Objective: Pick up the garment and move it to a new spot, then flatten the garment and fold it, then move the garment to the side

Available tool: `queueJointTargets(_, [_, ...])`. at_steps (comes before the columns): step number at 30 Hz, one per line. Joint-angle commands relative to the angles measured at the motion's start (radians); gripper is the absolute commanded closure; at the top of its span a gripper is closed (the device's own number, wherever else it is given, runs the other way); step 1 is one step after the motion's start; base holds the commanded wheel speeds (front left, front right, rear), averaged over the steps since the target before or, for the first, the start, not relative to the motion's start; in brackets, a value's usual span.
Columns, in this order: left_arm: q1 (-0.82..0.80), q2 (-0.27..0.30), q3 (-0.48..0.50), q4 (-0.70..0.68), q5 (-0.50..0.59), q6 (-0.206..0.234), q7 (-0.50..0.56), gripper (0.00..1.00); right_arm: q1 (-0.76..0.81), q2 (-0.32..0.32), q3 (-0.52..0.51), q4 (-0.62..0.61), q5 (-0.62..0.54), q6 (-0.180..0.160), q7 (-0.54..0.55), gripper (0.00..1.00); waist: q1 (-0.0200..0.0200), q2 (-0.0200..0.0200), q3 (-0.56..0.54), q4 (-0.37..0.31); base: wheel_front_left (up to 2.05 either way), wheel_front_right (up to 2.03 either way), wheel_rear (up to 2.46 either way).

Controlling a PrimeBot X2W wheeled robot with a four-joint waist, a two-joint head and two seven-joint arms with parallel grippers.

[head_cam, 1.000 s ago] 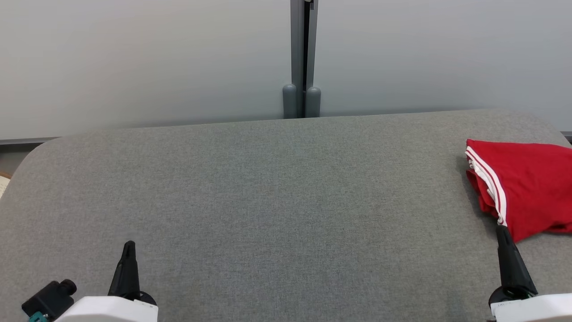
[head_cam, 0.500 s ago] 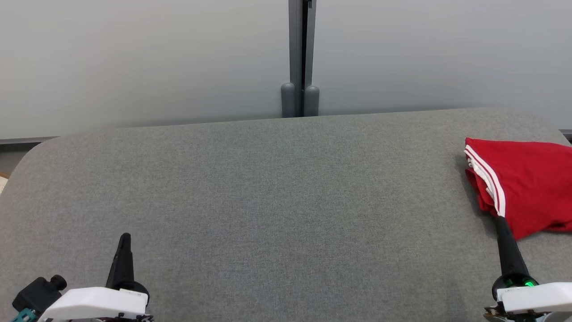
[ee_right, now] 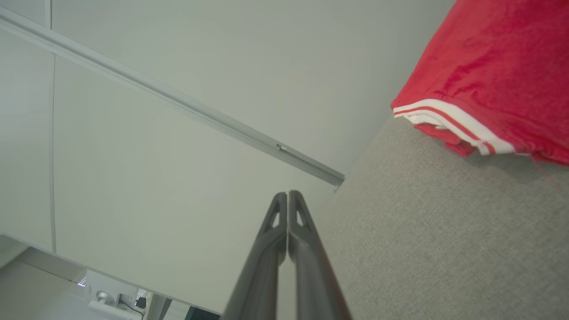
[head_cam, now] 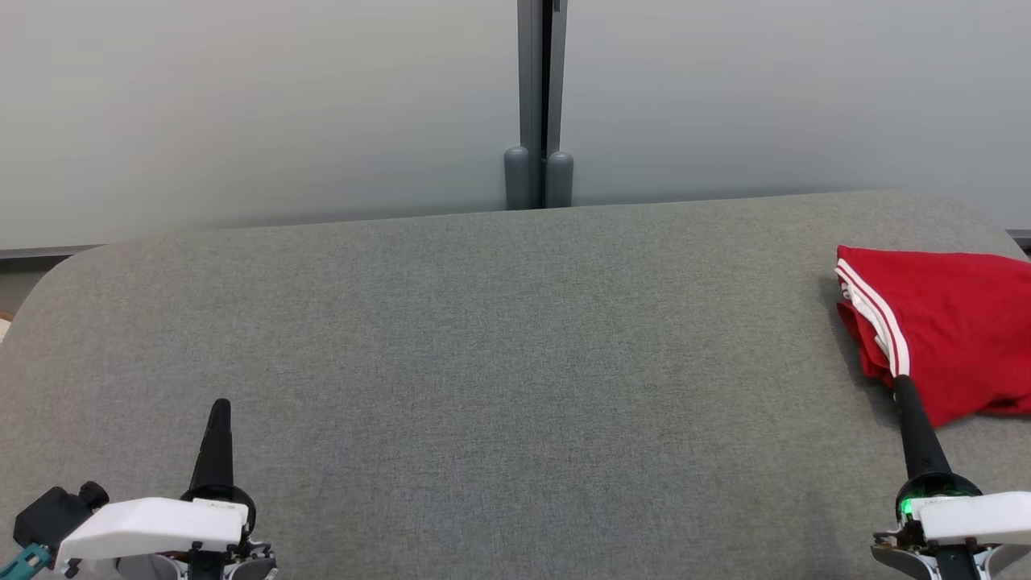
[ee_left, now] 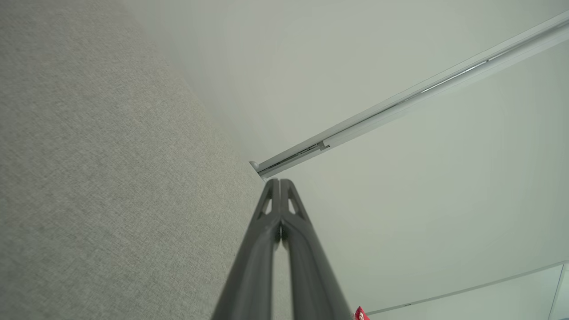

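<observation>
White-striped red garment (head_cam: 954, 338) lies near the closed right hand (head_cam: 903, 387).

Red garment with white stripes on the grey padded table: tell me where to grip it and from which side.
Grip the red white-striped garment at its striped edge, where folded layers stack into a raised lip. Open the right gripper, shut close beside it, and come from the robot's left, low along the grey padded table; probably the easiest bite.
</observation>
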Motion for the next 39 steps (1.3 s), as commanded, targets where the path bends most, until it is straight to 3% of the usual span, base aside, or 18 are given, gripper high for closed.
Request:
queueJointTargets(1, [-0.024,0.002,0.010,-0.011,-0.023,-0.005,0.007,1.00,-0.021,-0.015,0.003,-0.001,0.031,0.001,-0.007,1.00,0.0000,0.0000,0.000,0.000,0.00,0.00,0.00])
queueJointTargets(39, [-0.079,-0.016,0.064,-0.024,-0.329,-0.013,0.091,1.00,-0.113,-0.128,0.146,0.036,0.495,0.000,-0.094,1.00,0.0000,-0.0001,0.012,-0.010,0.00,0.00,0.00])
